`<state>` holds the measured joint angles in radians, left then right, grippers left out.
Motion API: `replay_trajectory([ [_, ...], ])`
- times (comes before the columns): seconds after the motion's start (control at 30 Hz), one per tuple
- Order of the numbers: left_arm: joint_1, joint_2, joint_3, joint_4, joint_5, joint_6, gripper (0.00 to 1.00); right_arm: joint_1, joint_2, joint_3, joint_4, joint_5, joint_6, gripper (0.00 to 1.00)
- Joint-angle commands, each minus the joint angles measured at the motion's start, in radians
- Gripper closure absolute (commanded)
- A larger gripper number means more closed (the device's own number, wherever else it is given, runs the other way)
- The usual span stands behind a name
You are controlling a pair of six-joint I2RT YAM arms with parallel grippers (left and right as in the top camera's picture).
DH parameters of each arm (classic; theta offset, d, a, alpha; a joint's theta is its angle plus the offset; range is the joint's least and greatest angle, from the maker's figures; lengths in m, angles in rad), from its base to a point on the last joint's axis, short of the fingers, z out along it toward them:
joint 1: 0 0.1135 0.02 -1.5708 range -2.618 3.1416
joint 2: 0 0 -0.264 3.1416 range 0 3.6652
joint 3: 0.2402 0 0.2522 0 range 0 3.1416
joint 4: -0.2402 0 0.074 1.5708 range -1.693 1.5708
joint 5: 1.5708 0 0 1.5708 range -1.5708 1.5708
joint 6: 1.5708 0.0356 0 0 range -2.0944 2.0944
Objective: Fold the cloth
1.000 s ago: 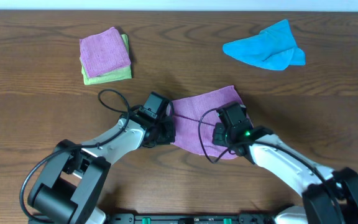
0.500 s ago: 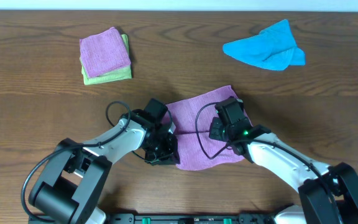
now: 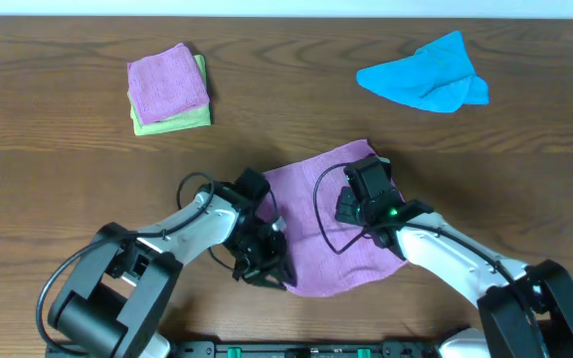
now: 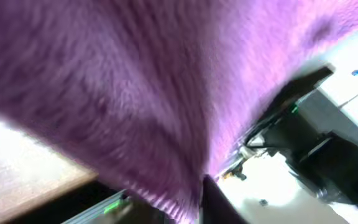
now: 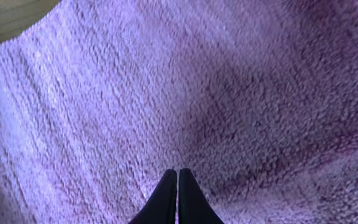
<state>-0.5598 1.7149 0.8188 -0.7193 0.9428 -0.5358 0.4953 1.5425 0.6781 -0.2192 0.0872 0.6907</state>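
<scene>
The cloth point(image 3: 321, 224), a dull mauve square, lies spread in the middle of the table between both arms. My left gripper point(image 3: 267, 264) is at its near-left edge. In the left wrist view the blurred cloth point(image 4: 154, 81) fills much of the frame and hangs down to the left gripper point(image 4: 179, 208); one dark finger point(image 4: 213, 202) shows, and how the jaws stand is unclear. My right gripper point(image 3: 351, 209) sits over the cloth's right half. In the right wrist view the right gripper point(image 5: 178, 175) has its fingertips pressed together on the cloth point(image 5: 166, 87), with nothing visibly pinched.
A brighter pink-purple folded cloth point(image 3: 167, 85) lies on a green one point(image 3: 182, 121) at the far left. A crumpled blue cloth point(image 3: 426, 78) is at the far right. Cables loop from both wrists over the mauve cloth. The table's near edge is close behind the arms.
The left gripper has moved toward the near edge, drawing the cloth's near side with it, so the bunched cloth now lies spread out. The right gripper has stayed almost in place.
</scene>
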Motion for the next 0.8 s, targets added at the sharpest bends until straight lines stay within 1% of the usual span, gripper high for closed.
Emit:
replay_trajectory([
  [0.0, -0.044, 0.014, -0.007, -0.031, 0.040, -0.003, 0.47, 0.008, 0.002, 0.013, 0.003, 0.022, -0.016, 0.96],
  [0.03, -0.059, 0.014, -0.007, -0.033, 0.054, -0.003, 0.21, 0.008, 0.002, 0.013, 0.005, 0.022, -0.016, 0.96],
  [0.07, -0.076, 0.014, -0.007, -0.033, 0.054, -0.003, 0.10, 0.008, 0.002, 0.013, 0.007, 0.022, -0.016, 0.96],
  [0.17, -0.114, 0.014, -0.007, -0.027, 0.052, -0.003, 0.07, 0.008, 0.002, 0.013, 0.007, 0.022, -0.016, 0.96],
  [0.27, -0.125, 0.014, -0.007, 0.000, 0.020, -0.003, 0.08, 0.008, 0.002, 0.013, 0.007, 0.022, -0.016, 0.96],
  [0.4, -0.107, 0.014, -0.005, 0.069, -0.143, -0.002, 0.10, 0.008, 0.002, 0.013, 0.006, 0.021, -0.016, 0.96],
  [0.47, -0.078, 0.014, 0.007, 0.079, -0.192, 0.001, 0.13, 0.008, 0.002, 0.013, 0.006, 0.021, -0.019, 0.95],
  [0.53, -0.043, 0.014, 0.026, 0.074, -0.241, 0.014, 0.15, 0.008, 0.002, 0.013, 0.011, 0.019, -0.056, 0.94],
  [0.57, -0.021, 0.014, 0.042, 0.072, -0.296, 0.020, 0.16, 0.008, 0.002, 0.013, 0.014, 0.009, -0.083, 0.94],
  [0.67, 0.016, 0.014, 0.077, 0.074, -0.423, 0.019, 0.14, 0.008, 0.002, 0.013, 0.020, -0.022, -0.152, 0.94],
  [0.7, 0.020, 0.014, 0.085, 0.085, -0.453, 0.019, 0.12, 0.008, 0.002, 0.013, 0.018, -0.024, -0.175, 0.94],
  [0.77, 0.023, 0.014, 0.094, 0.131, -0.459, 0.005, 0.11, 0.008, 0.002, 0.013, 0.018, -0.023, -0.218, 0.94],
])
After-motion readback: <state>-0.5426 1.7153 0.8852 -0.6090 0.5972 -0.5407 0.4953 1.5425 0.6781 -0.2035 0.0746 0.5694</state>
